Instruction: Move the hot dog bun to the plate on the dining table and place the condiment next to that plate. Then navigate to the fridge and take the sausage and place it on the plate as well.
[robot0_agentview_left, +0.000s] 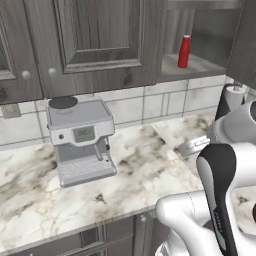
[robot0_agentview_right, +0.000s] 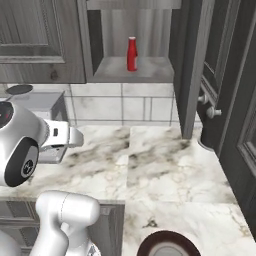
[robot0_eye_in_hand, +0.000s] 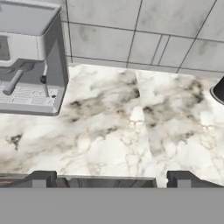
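Writing: none readable; the small grey display panel on the front of the silver-grey boxy espresso machine (robot0_agentview_left: 80, 142) is too blurred to make out.
Condiment: the small red bottle with a white cap (robot0_agentview_right: 132, 54) stands upright in an open shelf niche (robot0_agentview_right: 131, 70) set between the dark grey wood-grain wall cabinets (robot0_agentview_left: 95, 40), well above the counter.
Niche contents: the red bottle alone on the pale shelf floor, near its middle in the right base view.
Counter: white-grey veined marble worktop (robot0_eye_in_hand: 113, 131) runs under the cabinets, backed by pale grey wall tiles (robot0_eye_in_hand: 144, 35).
Espresso machine: sits on the worktop against the tiles, left of the niche, with a dark round lid on top and a ribbed drip tray at its foot.
Dark brown round plate (robot0_agentview_right: 165, 246): at the lower edge of the right base view; contents cannot be told.
Gripper (robot0_eye_in_hand: 111, 178): jaws spread wide, both dark fingertips (robot0_eye_in_hand: 40, 178) far apart over the worktop's front edge, holding nothing.
Paper towel roll (robot0_agentview_left: 231, 97): white, on a dark stand, at the right.
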